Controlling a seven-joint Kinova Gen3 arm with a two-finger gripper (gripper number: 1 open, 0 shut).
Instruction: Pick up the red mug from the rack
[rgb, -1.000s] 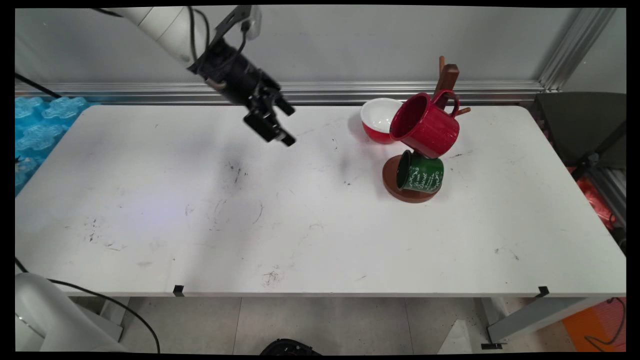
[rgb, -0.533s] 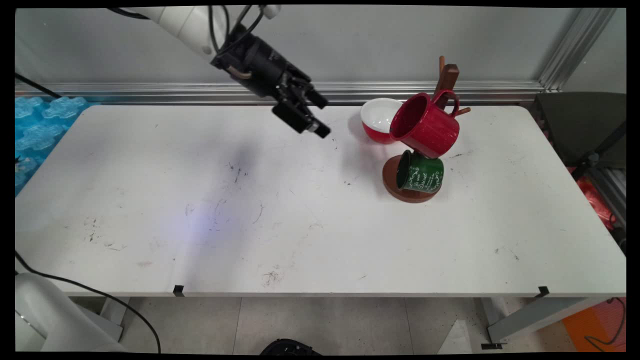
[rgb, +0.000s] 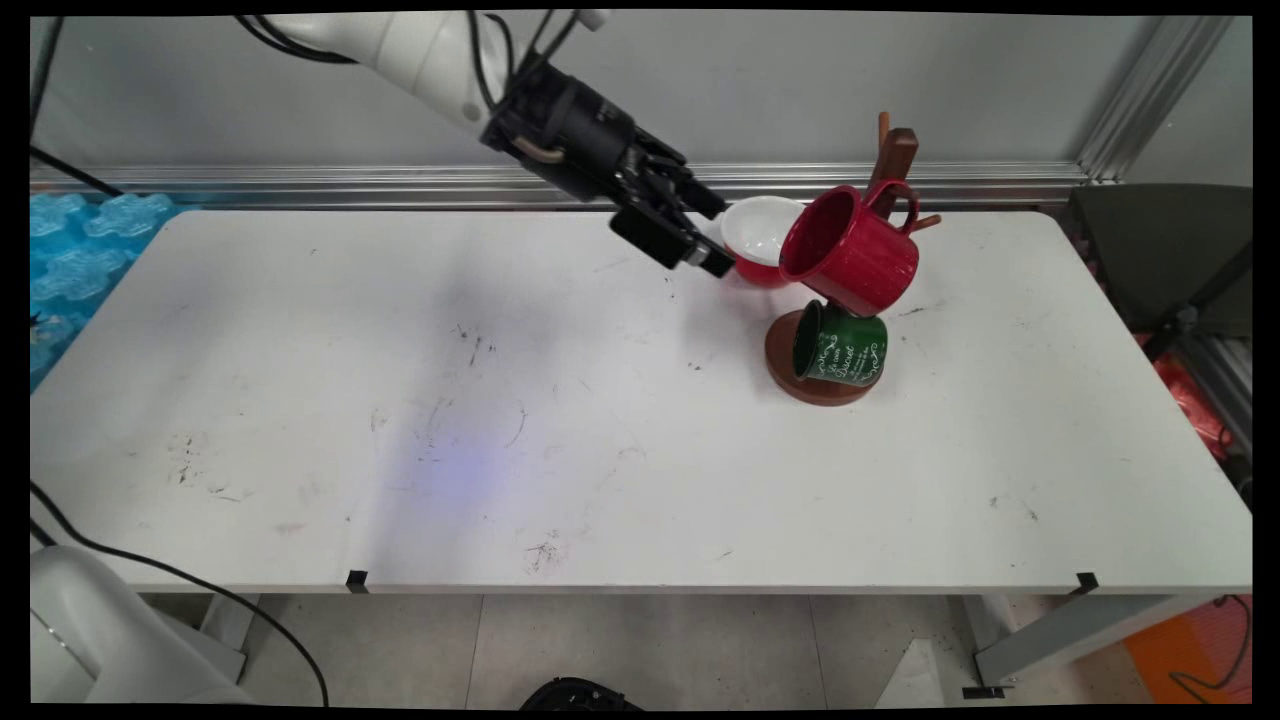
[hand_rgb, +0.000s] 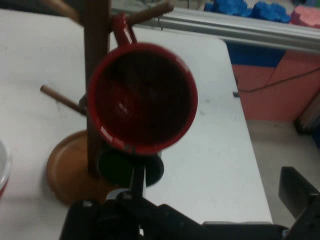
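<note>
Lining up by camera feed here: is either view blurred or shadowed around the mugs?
Hand view: soft overall, the red mug's inside dark, the green mug under it nearly black. Main view: sharp, a faint shadow on the table beneath the tool.

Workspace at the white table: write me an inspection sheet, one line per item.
Surface: white table, scuffed with dark marks.
Things: wooden mug stand right of centre; a red mug hangs on an upper peg, a green mug lower down over the round base; a red bowl, white inside, stands just left of the stand.
Clutter: nothing seen.
Gripper: black gripper is in the air beside the bowl, open and empty, aimed at the red mug's mouth.
Cables: black cables hang along the arm; another runs at the lower left.
Surroundings: grey wall with a metal rail behind; blue packing at the left edge.
</note>
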